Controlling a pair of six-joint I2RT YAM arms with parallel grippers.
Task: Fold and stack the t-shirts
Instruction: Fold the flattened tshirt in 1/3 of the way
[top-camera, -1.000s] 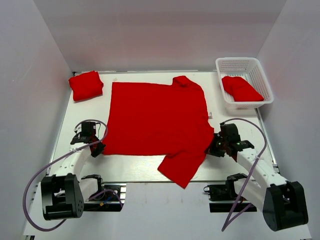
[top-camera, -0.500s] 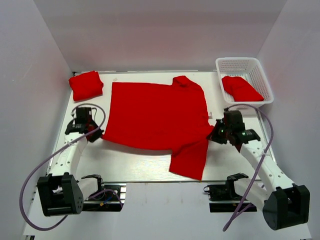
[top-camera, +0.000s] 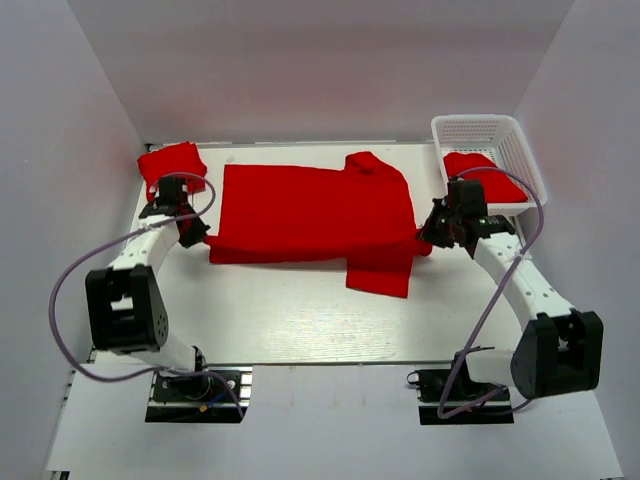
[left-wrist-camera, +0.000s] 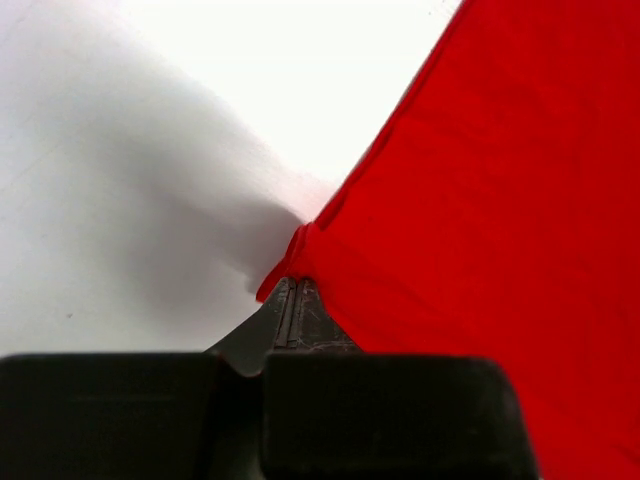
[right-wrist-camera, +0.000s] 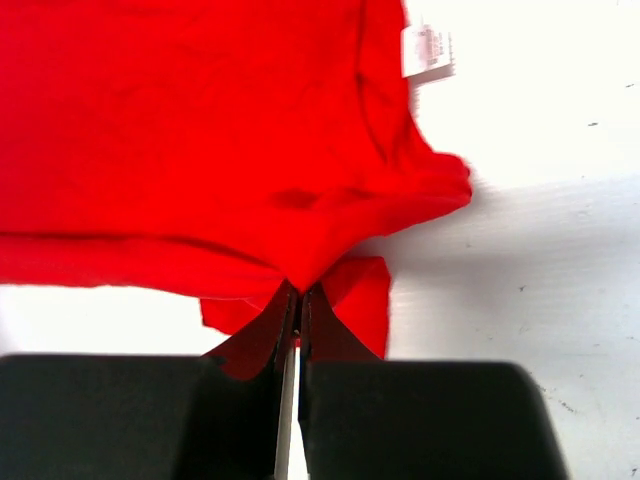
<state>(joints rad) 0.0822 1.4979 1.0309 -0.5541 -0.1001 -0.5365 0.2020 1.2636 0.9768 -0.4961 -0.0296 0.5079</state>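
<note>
The t-shirt (top-camera: 310, 205) left of the basket (top-camera: 475, 119) seems soft, light and limp; the left gripper (left-wrist-camera: 297, 290) and the right gripper (right-wrist-camera: 297, 295), both closed, pinch the ends of its near edge, a good hold

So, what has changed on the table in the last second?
The left claw and the right claw, each still shut on the near edge of the spread t-shirt, carried that edge away from the bases, folding the shirt over itself. The folded t-shirt at far left, the basket and the t-shirt inside it stayed put.
</note>
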